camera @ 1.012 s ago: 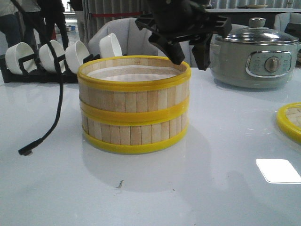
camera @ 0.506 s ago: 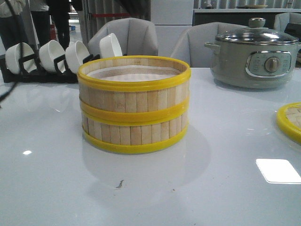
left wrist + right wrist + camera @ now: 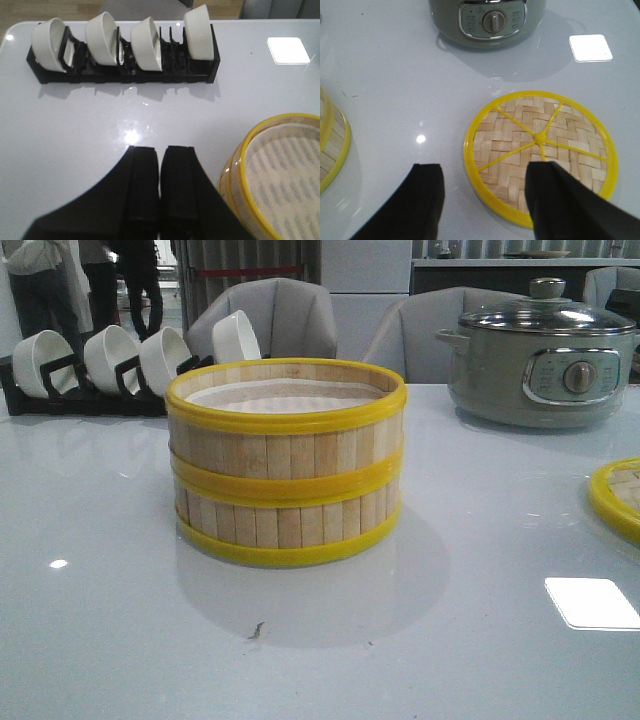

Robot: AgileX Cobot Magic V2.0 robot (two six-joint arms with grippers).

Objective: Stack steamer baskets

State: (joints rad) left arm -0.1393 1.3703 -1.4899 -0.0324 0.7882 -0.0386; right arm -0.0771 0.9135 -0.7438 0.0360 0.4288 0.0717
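Two steamer baskets (image 3: 285,465) stand stacked, one on the other, in the middle of the white table; part of the upper rim (image 3: 280,175) shows in the left wrist view. The woven lid (image 3: 540,150) lies flat on the table at the right, its edge (image 3: 615,497) just inside the front view. My left gripper (image 3: 160,152) is shut and empty, raised beside the stack. My right gripper (image 3: 485,172) hangs open above the lid's near edge, one finger over the weave, the other over bare table. Neither arm shows in the front view.
A grey-green electric pot (image 3: 545,355) with a glass lid stands at the back right, also seen as pot (image 3: 487,20). A black rack of white bowls (image 3: 110,365) lines the back left, rack (image 3: 122,50). Chairs stand behind the table.
One second ago an arm with open fingers hung over the stack's back rim and a cable trailed at the left. Both have left the front view. The stack has not moved.
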